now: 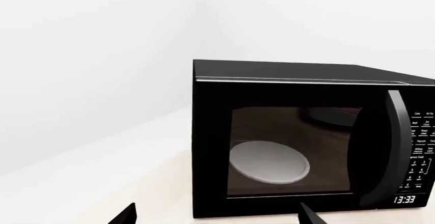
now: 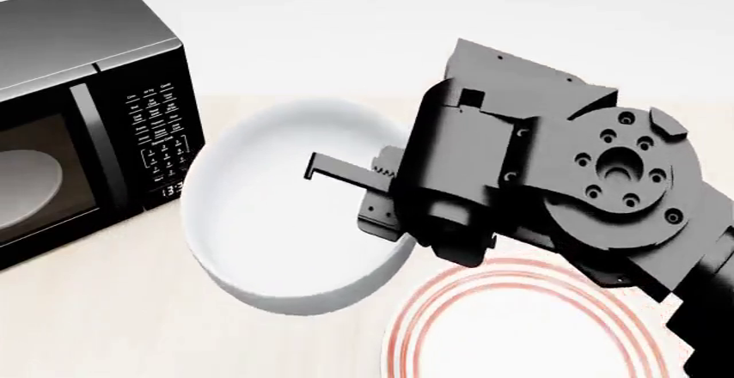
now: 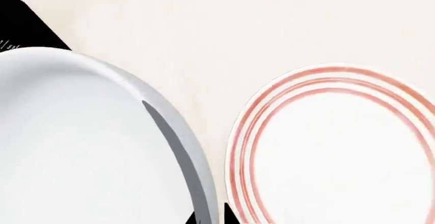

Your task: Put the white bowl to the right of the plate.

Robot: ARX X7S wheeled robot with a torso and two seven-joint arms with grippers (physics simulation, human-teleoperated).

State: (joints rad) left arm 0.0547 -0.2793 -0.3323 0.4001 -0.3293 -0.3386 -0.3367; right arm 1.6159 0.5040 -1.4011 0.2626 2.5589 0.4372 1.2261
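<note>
The white bowl (image 2: 270,232) is between the microwave and the plate (image 2: 522,339), on the plate's left in the head view. My right gripper (image 2: 344,172) is shut on the bowl's right rim. In the right wrist view the bowl's wall (image 3: 75,142) runs between the two dark fingertips of the right gripper (image 3: 213,218), and the red-ringed plate (image 3: 340,147) lies on the counter just beside it. My left gripper (image 1: 217,219) is open with nothing between its fingers, facing the microwave front. It does not show in the head view.
A black microwave (image 2: 81,94) stands at the left on the pale counter (image 2: 69,326), door shut, with a greyish turntable disc (image 1: 270,161) visible through its window. The right arm's bulky wrist (image 2: 608,189) hangs over the plate's far side.
</note>
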